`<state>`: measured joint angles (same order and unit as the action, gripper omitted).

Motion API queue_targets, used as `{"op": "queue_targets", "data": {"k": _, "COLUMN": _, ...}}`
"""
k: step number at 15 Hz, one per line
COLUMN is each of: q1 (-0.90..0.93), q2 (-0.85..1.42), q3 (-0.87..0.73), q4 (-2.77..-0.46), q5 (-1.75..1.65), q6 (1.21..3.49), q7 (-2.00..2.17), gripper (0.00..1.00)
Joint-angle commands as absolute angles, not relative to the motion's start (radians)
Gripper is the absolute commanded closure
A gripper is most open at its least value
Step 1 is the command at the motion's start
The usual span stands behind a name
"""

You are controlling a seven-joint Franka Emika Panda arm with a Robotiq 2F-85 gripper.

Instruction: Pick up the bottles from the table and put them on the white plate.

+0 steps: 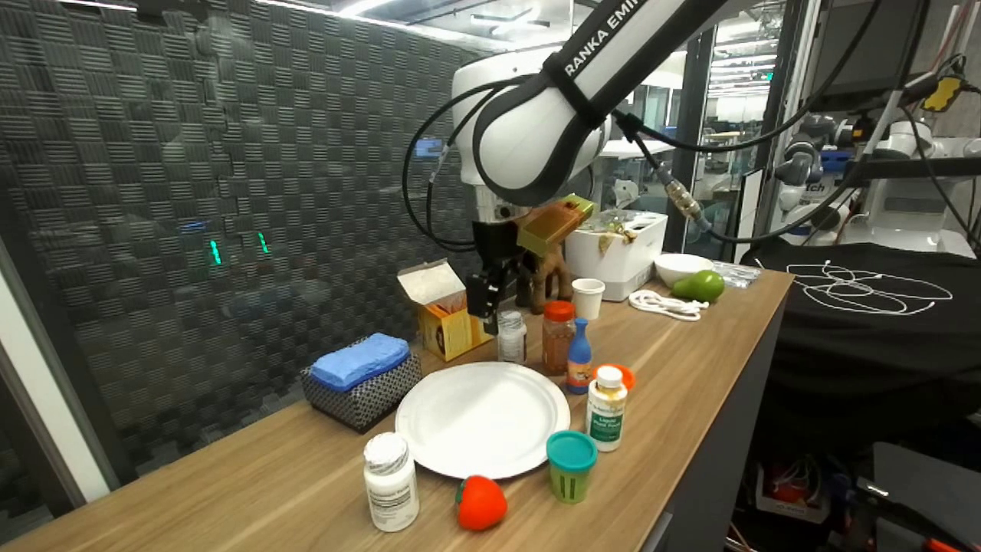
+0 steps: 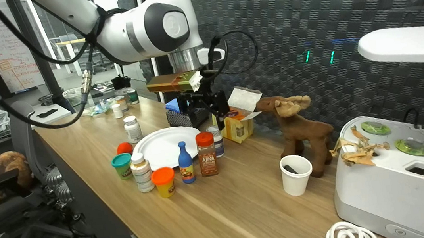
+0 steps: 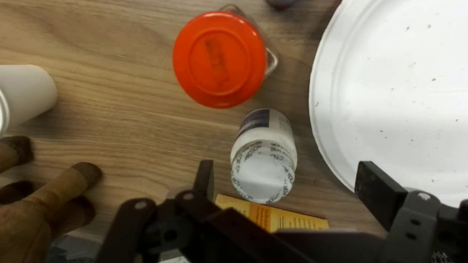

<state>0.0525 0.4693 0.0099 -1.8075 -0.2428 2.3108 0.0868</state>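
Gripper [image 3: 285, 179] spread, nothing clamped; white pill bottle [image 3: 264, 160] near, off-centre between the fingers [image 3: 380, 197] in wrist view, toward the one farther from the white plate [image 3: 387, 91]; for the likely grasp, shift that way first so the plate-side finger clears the rim, then lower straight and squeeze evenly.

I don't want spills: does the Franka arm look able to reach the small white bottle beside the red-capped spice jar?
Probably yes: the open black gripper hangs near the white bottle, nothing visible between; the round white plate may crowd one side.
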Motion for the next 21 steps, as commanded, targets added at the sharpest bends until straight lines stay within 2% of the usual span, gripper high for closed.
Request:
{"op": "queue_targets", "data": {"k": 1, "q1": 0.069, "q2": 0.499, "q3": -0.007, "q4": -1.754, "q5": -0.245, "q6": 2.3, "q7": 0.077, "gripper": 0.04}}
{"op": "queue_targets", "data": {"k": 3, "q1": 0.074, "q2": 0.51, "q3": -0.012, "q4": -1.745, "q5": -0.254, "q6": 2.29, "q7": 0.082, "gripper": 0.14}}
{"op": "queue_targets", "data": {"k": 4, "q1": 0.082, "q2": 0.519, "q3": -0.022, "q4": -1.739, "q5": -0.271, "q6": 2.283, "q7": 0.097, "gripper": 0.24}}
{"op": "queue_targets", "data": {"k": 5, "q1": 0.086, "q2": 0.525, "q3": -0.029, "q4": -1.734, "q5": -0.281, "q6": 2.276, "q7": 0.106, "gripper": 0.38}}
{"op": "queue_targets", "data": {"k": 7, "q1": 0.101, "q2": 0.537, "q3": -0.049, "q4": -1.727, "q5": -0.308, "q6": 2.271, "q7": 0.123, "gripper": 0.55}}
{"op": "queue_targets", "data": {"k": 9, "q1": 0.112, "q2": 0.544, "q3": -0.065, "q4": -1.722, "q5": -0.331, "q6": 2.27, "q7": 0.139, "gripper": 0.69}}
{"op": "queue_targets", "data": {"k": 10, "q1": 0.12, "q2": 0.54, "q3": -0.071, "q4": -1.72, "q5": -0.344, "q6": 2.27, "q7": 0.15, "gripper": 0.73}}
{"op": "queue_targets", "data": {"k": 14, "q1": 0.152, "q2": 0.501, "q3": -0.086, "q4": -1.721, "q5": -0.383, "q6": 2.231, "q7": 0.206, "gripper": 0.8}}
{"op": "queue_targets", "data": {"k": 21, "q1": 0.181, "q2": 0.418, "q3": -0.02, "q4": -1.751, "q5": -0.327, "q6": 2.148, "q7": 0.224, "gripper": 0.8}}
